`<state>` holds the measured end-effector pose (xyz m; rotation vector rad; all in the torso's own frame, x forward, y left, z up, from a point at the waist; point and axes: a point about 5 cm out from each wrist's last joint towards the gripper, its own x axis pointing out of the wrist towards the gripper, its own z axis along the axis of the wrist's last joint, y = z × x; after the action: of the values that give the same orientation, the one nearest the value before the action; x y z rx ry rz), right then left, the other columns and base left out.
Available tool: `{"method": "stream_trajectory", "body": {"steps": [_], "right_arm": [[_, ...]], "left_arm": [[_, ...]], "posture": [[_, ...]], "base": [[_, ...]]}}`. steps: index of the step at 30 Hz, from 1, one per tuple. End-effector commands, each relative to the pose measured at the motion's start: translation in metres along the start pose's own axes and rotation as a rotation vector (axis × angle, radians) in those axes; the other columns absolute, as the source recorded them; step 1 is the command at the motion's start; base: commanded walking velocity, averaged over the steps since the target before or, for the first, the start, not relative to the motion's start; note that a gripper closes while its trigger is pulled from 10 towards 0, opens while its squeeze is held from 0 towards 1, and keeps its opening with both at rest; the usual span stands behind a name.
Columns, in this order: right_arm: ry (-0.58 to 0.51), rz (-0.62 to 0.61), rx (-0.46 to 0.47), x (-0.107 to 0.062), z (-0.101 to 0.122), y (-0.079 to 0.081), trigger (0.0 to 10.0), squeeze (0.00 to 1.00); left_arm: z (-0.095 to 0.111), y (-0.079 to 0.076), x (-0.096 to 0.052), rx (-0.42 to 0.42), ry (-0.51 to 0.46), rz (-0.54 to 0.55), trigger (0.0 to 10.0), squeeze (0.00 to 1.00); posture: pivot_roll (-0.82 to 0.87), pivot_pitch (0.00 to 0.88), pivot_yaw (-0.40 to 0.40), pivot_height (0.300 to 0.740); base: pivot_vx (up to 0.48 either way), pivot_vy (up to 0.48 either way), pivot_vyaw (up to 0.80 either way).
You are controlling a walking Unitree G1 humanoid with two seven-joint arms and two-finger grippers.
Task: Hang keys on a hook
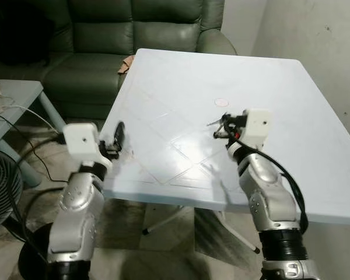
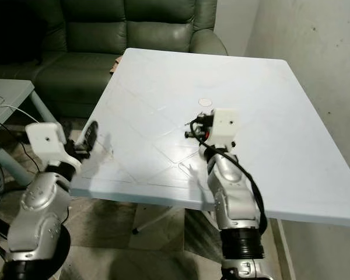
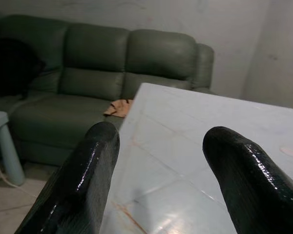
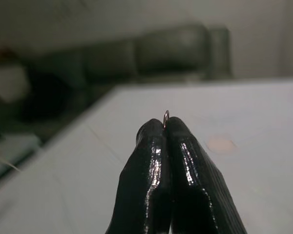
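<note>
Above the middle of the white table (image 1: 280, 87), my right gripper (image 1: 220, 126) is shut on a thin metal key ring (image 4: 165, 116). A small loop of the ring pokes out past its fingertips (image 4: 154, 134); any keys are hidden. A thin metal piece (image 1: 212, 122) sticks out to the left of the gripper in the left eye view. My left gripper (image 1: 118, 139) stands open at the table's left edge with nothing between its fingers (image 3: 95, 161). A small round pinkish mark (image 1: 221, 102) lies on the table just beyond the right gripper.
A dark green sofa (image 1: 122, 35) stands behind the table, with a brown cloth (image 1: 124, 65) on its seat. A light blue side table (image 1: 17, 96), cables and a fan (image 1: 0, 186) are at the left. A wall (image 1: 326, 35) runs along the right.
</note>
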<state>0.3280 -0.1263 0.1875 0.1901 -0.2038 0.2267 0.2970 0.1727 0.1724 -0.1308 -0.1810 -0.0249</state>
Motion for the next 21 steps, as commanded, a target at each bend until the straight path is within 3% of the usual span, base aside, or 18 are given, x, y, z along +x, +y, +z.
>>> {"method": "stream_trajectory", "body": {"steps": [1, 2, 11, 14, 19, 21], "right_arm": [[-0.04, 0.055, 0.041, -0.002, 0.006, 0.005, 10.0, 0.0], [-0.073, 0.083, 0.086, -0.007, 0.005, 0.006, 10.0, 0.0], [-0.095, 0.102, 0.104, -0.016, -0.003, 0.006, 10.0, 0.0], [-0.118, 0.124, 0.063, -0.017, -0.001, 0.008, 10.0, 0.0], [-0.061, 0.111, 0.017, -0.017, -0.009, 0.005, 10.0, 0.0], [-0.058, 0.104, 0.006, -0.017, -0.011, 0.004, 10.0, 0.0]], "left_arm": [[0.002, 0.002, 0.0, -0.001, -0.004, 0.016, 10.0, 0.0], [-0.002, 0.002, -0.001, 0.003, 0.005, 0.018, 10.0, 0.0], [-0.001, 0.003, -0.004, 0.033, -0.024, 0.006, 10.0, 0.0], [0.003, 0.007, -0.004, 0.044, -0.049, 0.002, 10.0, 0.0], [0.006, 0.015, -0.004, 0.061, -0.057, 0.025, 10.0, 0.0], [0.006, 0.017, -0.004, 0.059, -0.059, 0.033, 10.0, 0.0]], "posture": [[-0.12, 0.022, -0.009, 0.74], [-0.12, 0.019, -0.013, 0.74], [-0.12, 0.018, -0.015, 0.74], [-0.11, 0.017, -0.015, 0.74], [-0.11, 0.023, -0.015, 0.74], [-0.11, 0.025, -0.016, 0.74]], "base": [[0.0, 0.0, 0.0], [0.0, 0.0, 0.0], [0.0, 0.0, 0.0], [0.0, 0.0, 0.0], [0.0, 0.0, 0.0], [0.0, 0.0, -0.77]]}}
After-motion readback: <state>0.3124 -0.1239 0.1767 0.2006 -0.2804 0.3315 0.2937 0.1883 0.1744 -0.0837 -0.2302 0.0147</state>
